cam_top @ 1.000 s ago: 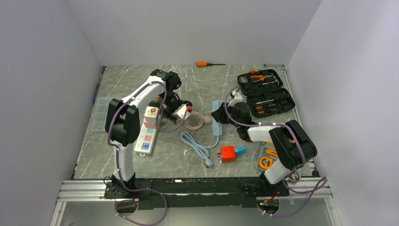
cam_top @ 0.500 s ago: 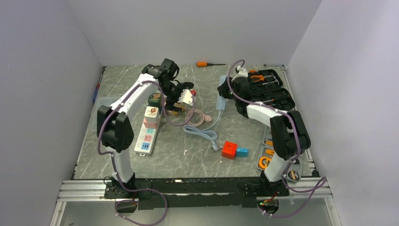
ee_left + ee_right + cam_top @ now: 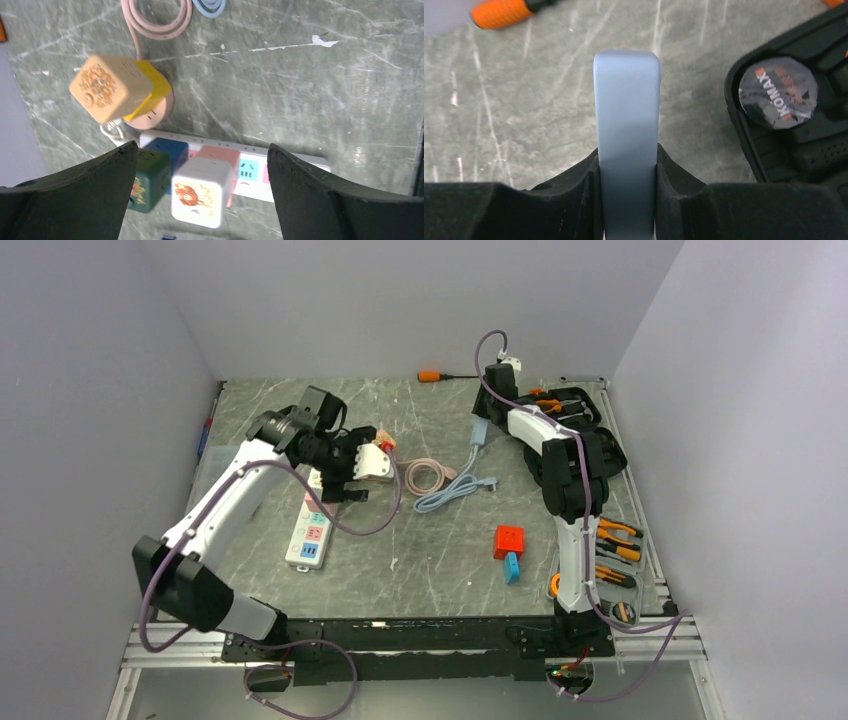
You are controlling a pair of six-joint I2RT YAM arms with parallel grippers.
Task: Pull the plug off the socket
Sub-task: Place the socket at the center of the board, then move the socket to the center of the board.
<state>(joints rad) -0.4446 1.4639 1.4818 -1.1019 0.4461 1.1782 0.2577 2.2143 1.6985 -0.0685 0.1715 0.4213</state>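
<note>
Socket (image 3: 309, 538): lies flat near the left edge of the surface, running lengthwise toward the far edge; carries a white cube plug (image 3: 202, 192) and a green cube (image 3: 148, 178) side by side. Left fingers (image 3: 75, 200): hang above that end, spread wide and holding nothing, framing both cubes, probably to drop around the white one; hard to tell how firmly either is seated. Right fingers (image 3: 549, 210): clamp a pale blue bar (image 3: 626, 115), raised near the far edge beside the tool case (image 3: 794, 145), apparently to keep it clear of the pull.
</note>
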